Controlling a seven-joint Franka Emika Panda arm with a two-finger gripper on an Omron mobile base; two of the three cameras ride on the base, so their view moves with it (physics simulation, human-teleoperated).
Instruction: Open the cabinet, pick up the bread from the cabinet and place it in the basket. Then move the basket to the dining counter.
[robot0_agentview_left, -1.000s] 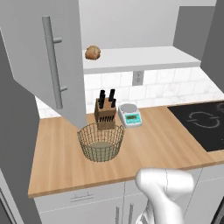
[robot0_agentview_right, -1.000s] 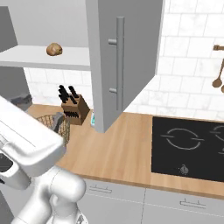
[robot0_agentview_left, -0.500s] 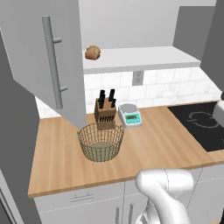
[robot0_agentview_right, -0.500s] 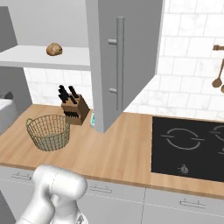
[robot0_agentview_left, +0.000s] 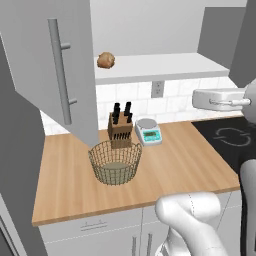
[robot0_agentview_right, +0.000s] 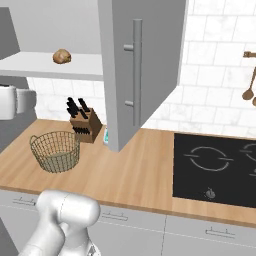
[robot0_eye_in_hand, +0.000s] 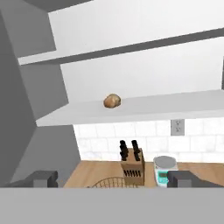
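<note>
While the hand (robot0_eye_in_hand: 111, 179) gapes empty, bread (robot0_eye_in_hand: 112, 101) on open cabinet (robot0_agentview_left: 55, 75) shelf, basket (robot0_agentview_left: 115, 161) below.

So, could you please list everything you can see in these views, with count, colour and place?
cabinet: one, light grey, on the wall above the counter, doors swung open.
bread: one, golden brown, on the cabinet shelf, left part.
basket: one, tan wire, on the wood counter in front of the knife block, nothing in it.
knife block: one, wood with black handles, at the tiled wall behind the basket.
scale: one, grey with a teal front, right of the knife block.
wall socket: one, grey, on the white tiles under the shelf.
hob: one, black, set in the counter's right part.
hanging utensils: brown, on the far right wall; count unclear.
hand: one, dark fingertips wide apart, holding nothing, facing the shelf.
</note>
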